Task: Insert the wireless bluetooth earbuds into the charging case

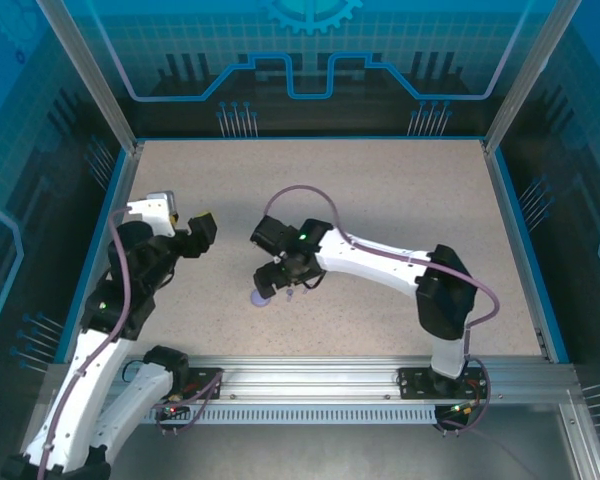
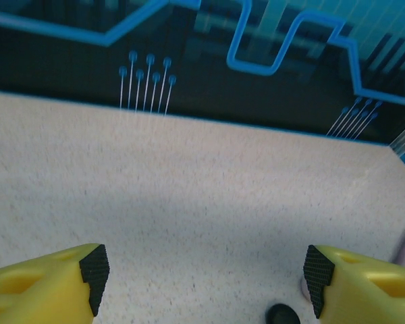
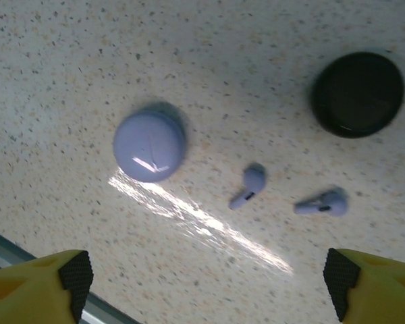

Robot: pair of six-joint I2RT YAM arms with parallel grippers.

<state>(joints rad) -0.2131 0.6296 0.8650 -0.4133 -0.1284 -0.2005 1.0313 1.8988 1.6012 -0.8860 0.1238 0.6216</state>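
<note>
In the right wrist view, two lavender earbuds point(image 3: 248, 185) point(image 3: 322, 202) lie loose on the speckled table, stems flat. A closed round lavender charging case point(image 3: 149, 146) sits to their left, and it also shows from above point(image 1: 261, 298). A closed black round case point(image 3: 357, 94) lies further off to the right. My right gripper point(image 3: 206, 287) hovers above them, open, with nothing between its fingers; from above it point(image 1: 283, 278) stands just over the lavender case. My left gripper point(image 2: 206, 273) is open and empty, raised at the table's left point(image 1: 204, 230).
A black rounded object point(image 2: 282, 314) is cut off by the bottom edge of the left wrist view, with a pale pink thing point(image 2: 302, 289) half hidden behind the right finger. Blue walls ring the beige table point(image 1: 380, 200). A metal rail point(image 1: 320, 378) runs along the near edge.
</note>
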